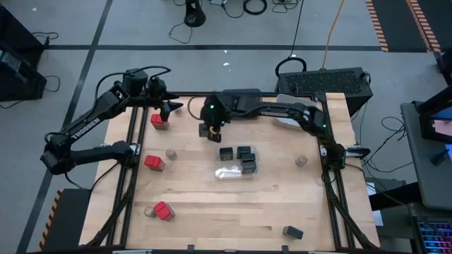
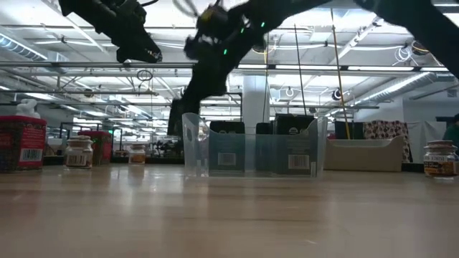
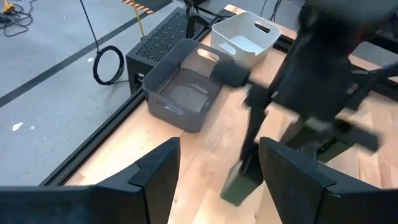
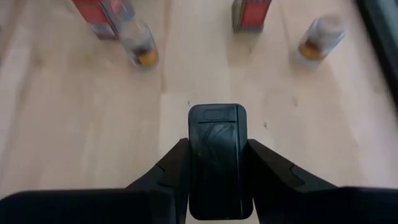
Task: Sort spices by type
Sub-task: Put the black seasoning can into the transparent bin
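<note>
Bare table (image 1: 233,204) lies wide open on the near side of the clear bin (image 1: 236,164); beyond it both arms crowd the way.

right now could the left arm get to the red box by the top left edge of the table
Probably yes. The left pincer hangs open and empty well above the height of the red box, with nothing between them. The right pincer, shut on a dark box, sits off to the side.
</note>
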